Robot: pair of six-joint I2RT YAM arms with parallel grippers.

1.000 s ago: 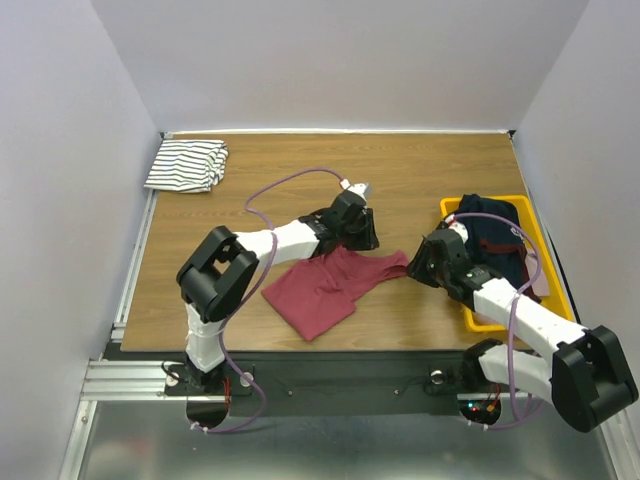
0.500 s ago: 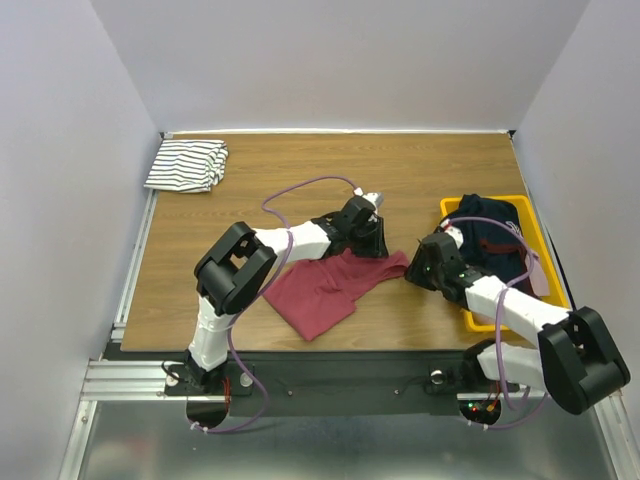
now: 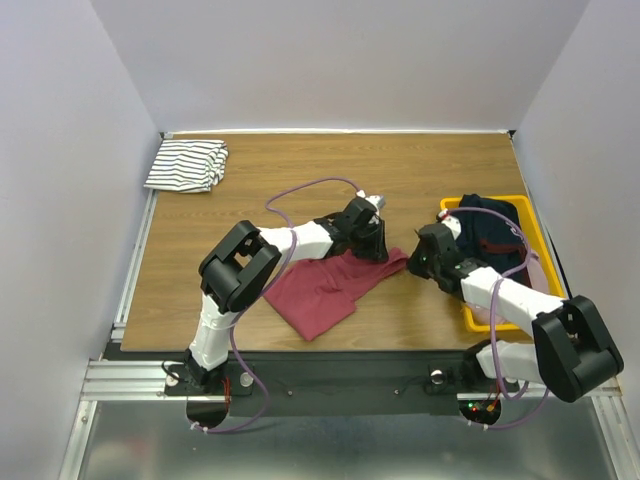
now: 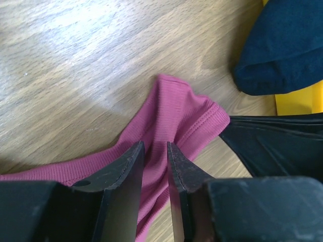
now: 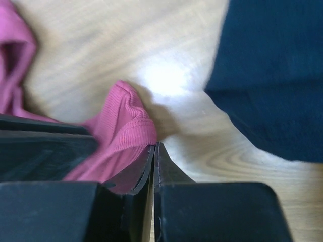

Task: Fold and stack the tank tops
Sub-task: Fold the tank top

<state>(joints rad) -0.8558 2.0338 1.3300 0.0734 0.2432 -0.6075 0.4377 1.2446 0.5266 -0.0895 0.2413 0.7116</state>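
here, on the wooden table [image 3: 400, 170], the red tank top [image 3: 320, 290] lies rumpled toward six o'clock, and the striped tank top [image 3: 186, 165] sits folded at ten o'clock. the left gripper [image 4: 155, 146] is part open around a red fold. the right gripper [image 5: 153, 147], pressed nearly together, nips the red top's three o'clock tip.

Folded white dark-striped tank top [image 3: 186, 165] lies at far-left corner of wooden surface [image 3: 400, 175]. Dark red tank top [image 3: 325, 288] lies near the front middle. Yellow plastic tray [image 3: 482, 323] sits at right edge, dark navy cloth [image 3: 495, 235] in it. Left end effector [image 3: 375, 250] on red top's far-right part; right end effector [image 3: 412, 262] at its right tip, between top and tray.
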